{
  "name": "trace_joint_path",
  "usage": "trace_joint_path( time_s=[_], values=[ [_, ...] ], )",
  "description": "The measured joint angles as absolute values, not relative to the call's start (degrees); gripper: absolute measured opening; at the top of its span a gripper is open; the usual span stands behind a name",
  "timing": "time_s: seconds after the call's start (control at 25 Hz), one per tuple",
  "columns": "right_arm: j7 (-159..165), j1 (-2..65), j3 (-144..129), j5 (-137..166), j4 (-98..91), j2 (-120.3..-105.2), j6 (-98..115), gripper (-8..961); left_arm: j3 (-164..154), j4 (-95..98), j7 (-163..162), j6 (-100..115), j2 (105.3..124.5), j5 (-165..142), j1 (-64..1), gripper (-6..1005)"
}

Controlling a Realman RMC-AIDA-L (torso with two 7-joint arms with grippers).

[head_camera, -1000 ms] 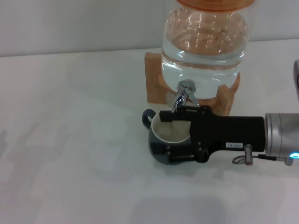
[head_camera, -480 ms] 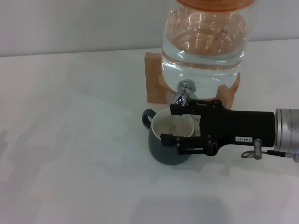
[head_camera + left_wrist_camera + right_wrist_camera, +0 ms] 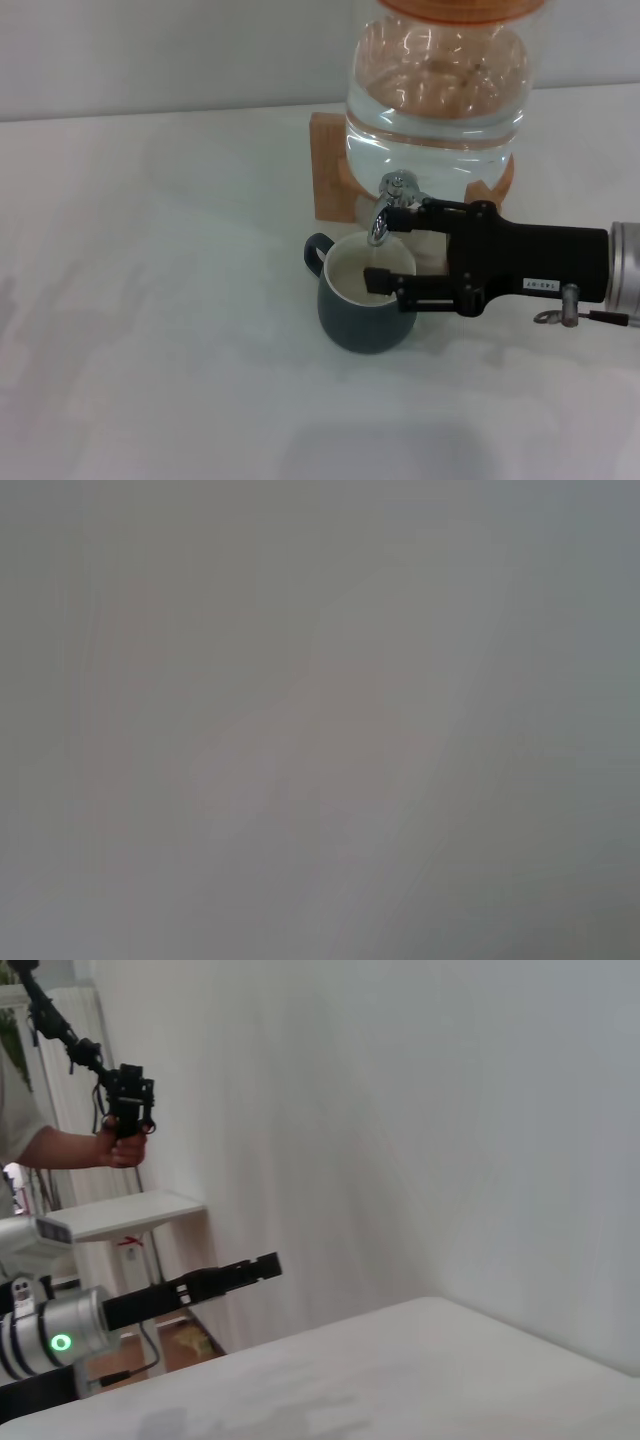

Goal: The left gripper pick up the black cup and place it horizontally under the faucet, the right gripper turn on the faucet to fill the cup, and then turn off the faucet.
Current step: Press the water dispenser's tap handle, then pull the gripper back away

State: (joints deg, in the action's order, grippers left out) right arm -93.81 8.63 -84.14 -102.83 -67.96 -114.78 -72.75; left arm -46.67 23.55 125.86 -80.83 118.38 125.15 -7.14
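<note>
Black cup [image 3: 365, 300], a small squat charcoal ceramic mug with a cream inside and a loop handle, stood upright on the white table [image 3: 150, 300], right under the down-curved spout of the shiny chrome faucet [image 3: 388, 205] — and we were in position! Behind it rose the clear glass water jar [image 3: 440, 100] on its wooden stand [image 3: 328, 170]. Our right gripper [image 3: 385, 250], the black claw on the long boxy wrist, reached in from the right with its fingers spread, one beside the tap, the other over the mug's rim, pinching nothing. Our left gripper [image 3: 262, 1263] hung well away, seen side-on from the right wrist; whether it was spread or closed we couldn't tell. We reckoned that mug stiff, breakable, glazed slick and heavier once filled — best taken across the body, or by the handle
</note>
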Motion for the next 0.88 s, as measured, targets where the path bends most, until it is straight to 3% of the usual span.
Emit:
trace_joint_path(
  time_s=[0.88],
  values=[
    [-94.25, 8.89, -81.69, -102.20, -66.90, -114.77, -74.13, 799, -46.67, 23.53, 126.10, -80.49, 118.48, 125.16, -7.33, 683]
  ],
)
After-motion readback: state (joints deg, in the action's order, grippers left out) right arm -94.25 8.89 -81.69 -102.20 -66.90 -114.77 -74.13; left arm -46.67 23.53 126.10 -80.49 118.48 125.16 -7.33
